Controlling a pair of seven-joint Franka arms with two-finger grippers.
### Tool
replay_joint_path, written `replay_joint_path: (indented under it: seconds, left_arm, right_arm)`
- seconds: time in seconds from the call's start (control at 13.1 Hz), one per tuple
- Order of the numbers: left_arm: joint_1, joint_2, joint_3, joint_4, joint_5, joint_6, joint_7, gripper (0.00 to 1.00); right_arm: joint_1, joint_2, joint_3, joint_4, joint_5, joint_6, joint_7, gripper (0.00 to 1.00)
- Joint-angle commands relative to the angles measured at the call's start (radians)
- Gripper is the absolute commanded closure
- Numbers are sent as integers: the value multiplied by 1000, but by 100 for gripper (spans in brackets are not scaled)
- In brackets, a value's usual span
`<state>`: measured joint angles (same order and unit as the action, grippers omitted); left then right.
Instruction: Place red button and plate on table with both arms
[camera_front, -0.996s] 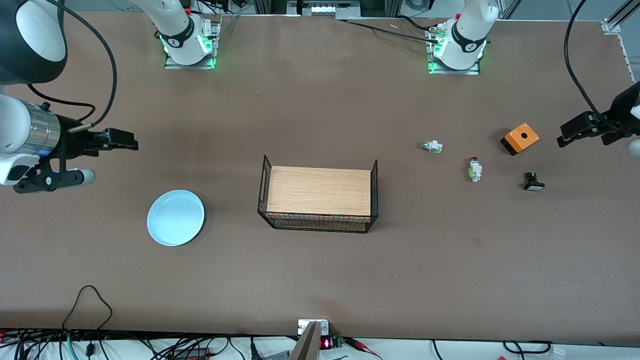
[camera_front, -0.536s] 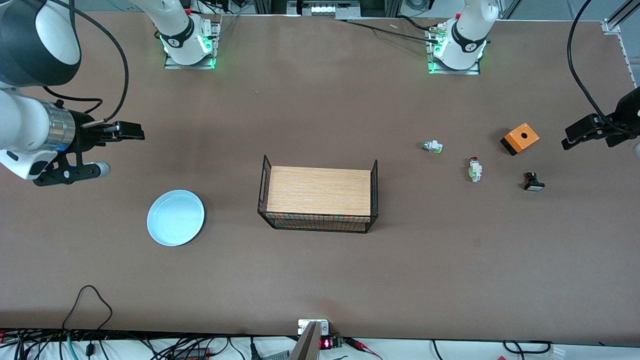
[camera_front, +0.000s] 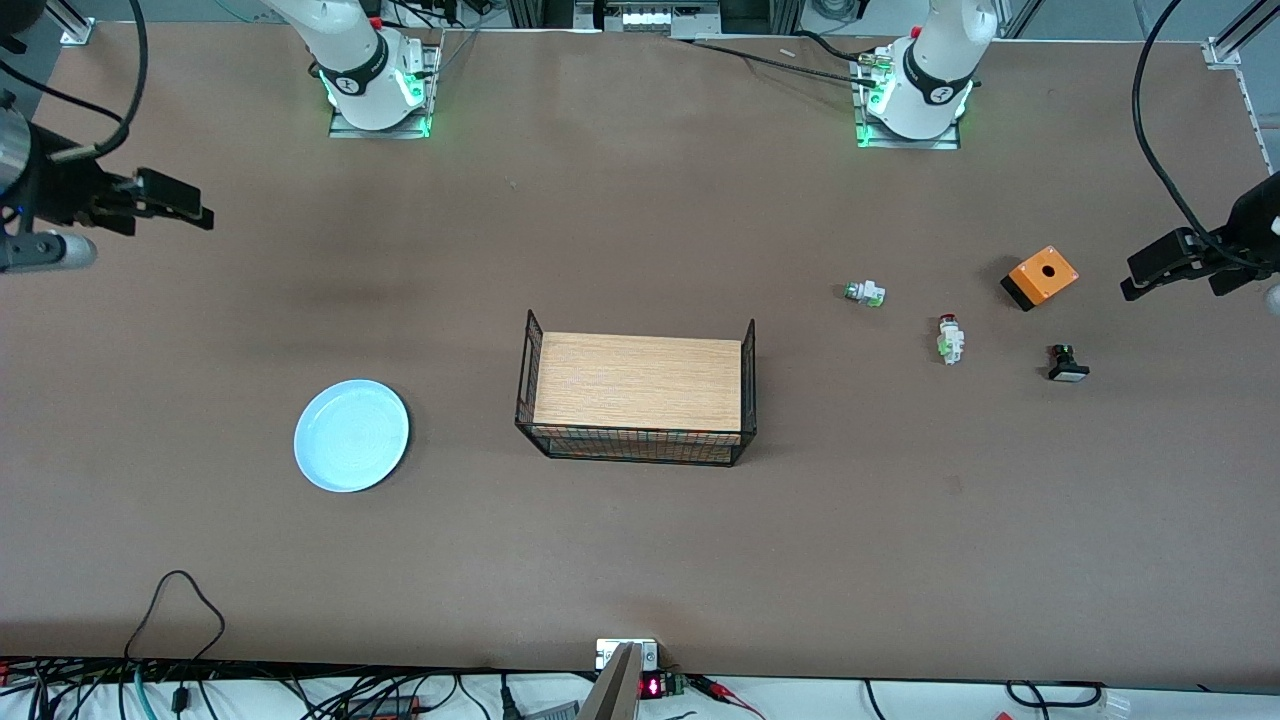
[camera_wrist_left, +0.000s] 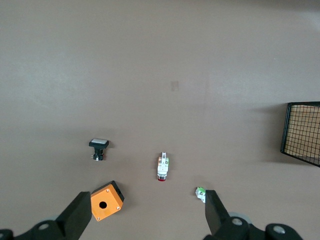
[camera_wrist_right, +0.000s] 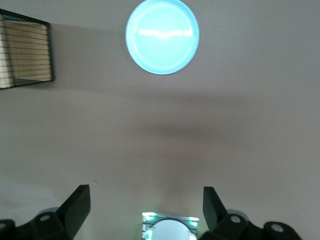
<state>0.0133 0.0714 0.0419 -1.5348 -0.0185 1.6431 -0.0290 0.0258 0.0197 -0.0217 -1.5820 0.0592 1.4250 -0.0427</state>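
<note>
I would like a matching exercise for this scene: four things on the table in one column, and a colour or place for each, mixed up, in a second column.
1. plate
2. red button
3. box with a hole
4. wire rack

A. orange
B. middle of the table
C. pale blue, toward the right arm's end
D. whitish body, dark red cap

Pairs: 1-C, 2-D, 3-A, 4-B

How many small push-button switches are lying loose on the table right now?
3, all toward the left arm's end: a white switch, the red button nearer the camera, and a black button nearest. None look hidden.
</note>
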Motion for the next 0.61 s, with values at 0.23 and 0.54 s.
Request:
replay_joint_path:
  seconds: [0.23,0.54]
  left_arm:
    - [4,-18,-4,-8,-17,-25,9,0]
    - [4,-18,-4,-8,-18,-28,9,0]
  right_arm:
    - [-35,-60,104,-49,-48,-92,174,0]
    - [-47,-6,101,5,-47,-77,175,0]
